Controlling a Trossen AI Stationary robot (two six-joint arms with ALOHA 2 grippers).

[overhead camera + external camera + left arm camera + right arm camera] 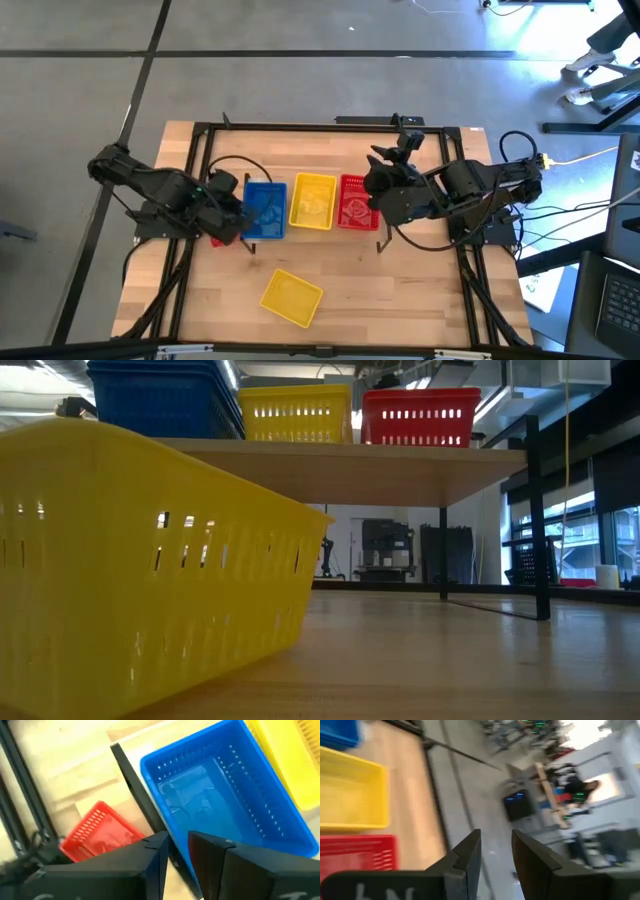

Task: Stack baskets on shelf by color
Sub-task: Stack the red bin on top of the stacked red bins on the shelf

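Observation:
On the shelf (400,460) stand blue baskets (265,208), a yellow basket (312,200) and a red basket (356,200), side by side on their bases. They also show in the low view: blue (160,400), yellow (295,412), red (420,415). Another yellow basket (291,296) rests on the table near the front and fills the low view's left (130,580). Another red basket (100,832) lies on the table left of the shelf. My left gripper (178,847) is partly open above the blue basket's left wall. My right gripper (496,845) is open and empty beside the red basket, pointing past the table's far edge. My left gripper is above the top blue basket's left wall (181,862), with nothing between its two fingers. The fingers come from above, slanting from the table's left. The basket sits level on the shelf.
The shelf's black leg (135,785) runs between the blue basket and the red basket on the table. The table's black frame (300,127) borders the far side. Bare wood lies around the front yellow basket. A person shows far off in the room (580,787).

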